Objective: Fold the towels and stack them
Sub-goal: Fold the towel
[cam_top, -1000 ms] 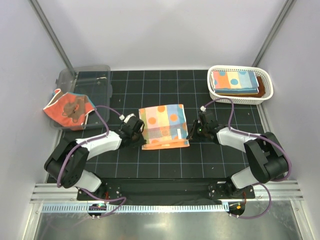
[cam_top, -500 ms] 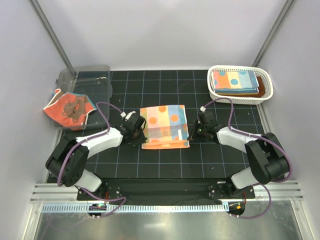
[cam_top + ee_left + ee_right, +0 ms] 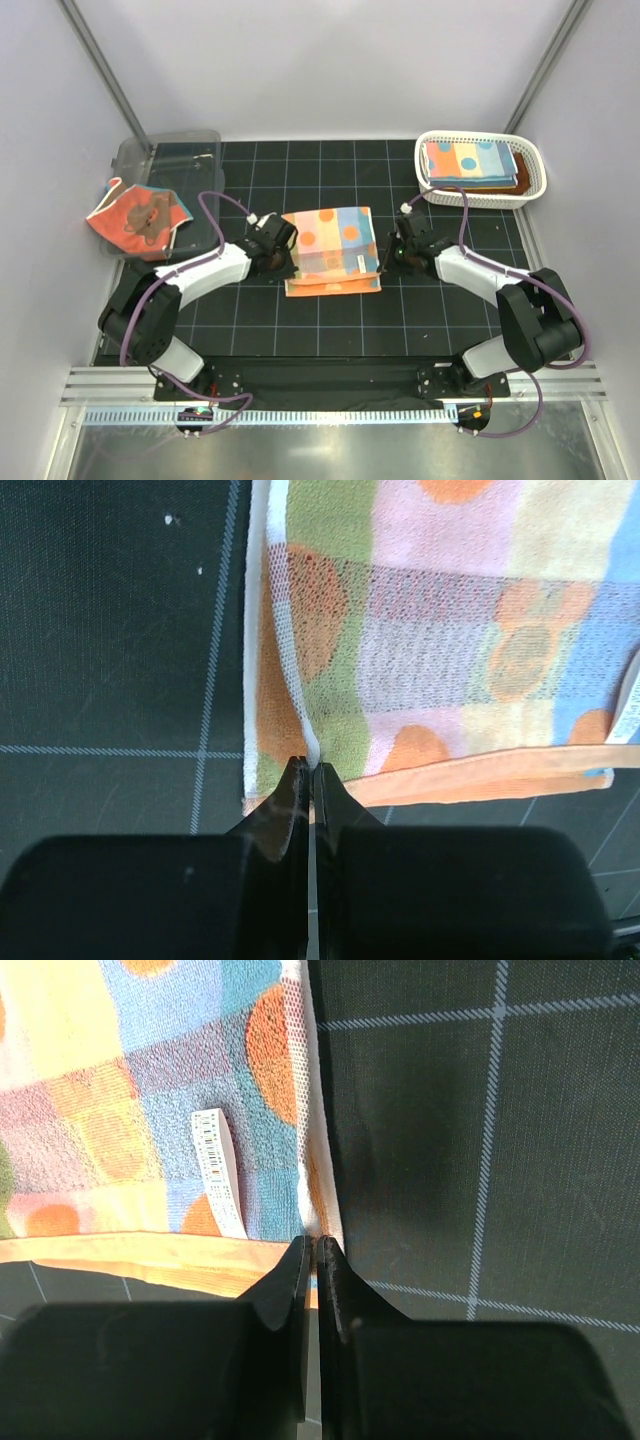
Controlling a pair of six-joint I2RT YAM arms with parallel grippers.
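Two claws clamped shut on the dotted towel (image 3: 330, 245): left claw (image 3: 310, 770) at its near-left corner, right claw (image 3: 313, 1245) near-right; near edge runs claw to claw

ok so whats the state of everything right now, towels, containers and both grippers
polka-dotted towel: lying flat, folded over, pinched at both side edges
left gripper: shut on the polka-dotted towel's left edge
right gripper: shut on its right edge
bear towel: unfolded, draped over the clear bin's edge
clear bin: upright, no lid
folded towels: stacked in the white basket
white basket: upright
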